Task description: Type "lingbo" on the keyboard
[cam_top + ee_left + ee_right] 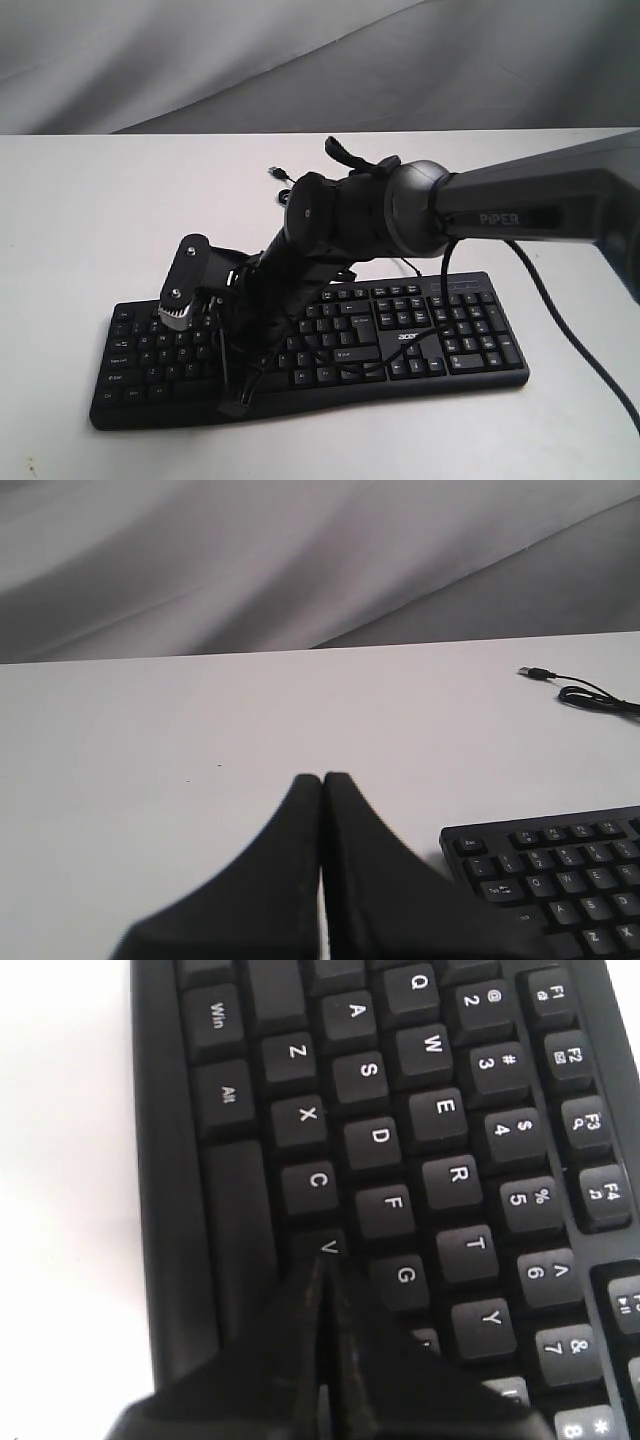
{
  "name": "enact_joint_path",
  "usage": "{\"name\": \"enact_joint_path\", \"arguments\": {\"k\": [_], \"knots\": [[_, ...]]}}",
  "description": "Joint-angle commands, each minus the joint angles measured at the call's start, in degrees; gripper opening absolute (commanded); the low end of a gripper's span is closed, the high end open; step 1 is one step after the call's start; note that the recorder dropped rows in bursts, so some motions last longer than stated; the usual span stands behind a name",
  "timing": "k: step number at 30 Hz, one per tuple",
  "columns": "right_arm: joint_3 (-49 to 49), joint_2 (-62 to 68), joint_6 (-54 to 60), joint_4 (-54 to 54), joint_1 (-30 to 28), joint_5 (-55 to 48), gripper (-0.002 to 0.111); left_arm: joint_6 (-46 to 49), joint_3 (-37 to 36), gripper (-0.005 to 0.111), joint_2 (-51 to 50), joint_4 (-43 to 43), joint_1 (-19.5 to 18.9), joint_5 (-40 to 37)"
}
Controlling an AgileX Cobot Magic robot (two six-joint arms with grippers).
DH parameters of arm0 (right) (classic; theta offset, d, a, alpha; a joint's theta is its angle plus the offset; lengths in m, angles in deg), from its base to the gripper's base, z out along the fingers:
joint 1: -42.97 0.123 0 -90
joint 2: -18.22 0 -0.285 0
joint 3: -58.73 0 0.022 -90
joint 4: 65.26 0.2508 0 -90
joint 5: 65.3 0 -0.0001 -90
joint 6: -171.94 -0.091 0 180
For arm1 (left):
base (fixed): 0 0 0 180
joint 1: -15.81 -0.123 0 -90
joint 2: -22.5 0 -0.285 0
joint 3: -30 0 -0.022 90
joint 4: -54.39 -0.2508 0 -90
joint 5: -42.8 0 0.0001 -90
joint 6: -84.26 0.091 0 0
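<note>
The black keyboard (pixel 455 345) lies across the white table, its "acer" logo near the number pad. My right gripper (pixel 238 398) reaches across from the right and down onto the keyboard's left half. In the right wrist view the right gripper (pixel 325 1268) is shut. Its joined tips stand at the near edge of the V key (pixel 327 1246), between the C key and the G key on the keyboard (pixel 450 1110). Whether a key is pressed down I cannot tell. My left gripper (pixel 322 778) is shut and holds nothing. It hangs over bare table beside the keyboard (pixel 560 880) at its Esc corner.
The keyboard's thin black USB cable (pixel 283 182) lies loose on the table behind it, its plug (pixel 535 672) showing in the left wrist view. The right arm's own cable (pixel 560 320) hangs over the number pad end. A grey backdrop stands behind the table.
</note>
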Motion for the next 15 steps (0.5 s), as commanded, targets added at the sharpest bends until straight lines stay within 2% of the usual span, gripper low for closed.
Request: {"name": "enact_joint_path", "arguments": {"k": [1, 9, 15], "knots": [[0.33, -0.07, 0.52, 0.34, 0.07, 0.06, 0.000, -0.12, -0.28, 0.001, 0.21, 0.01, -0.06, 0.72], [0.33, 1.20, 0.52, 0.20, 0.07, -0.36, 0.000, -0.12, -0.28, 0.001, 0.21, 0.01, -0.06, 0.72], [0.33, -2.74, -1.70, -2.71, 0.07, -0.86, 0.000, -0.12, -0.28, 0.001, 0.21, 0.01, -0.06, 0.72]]}}
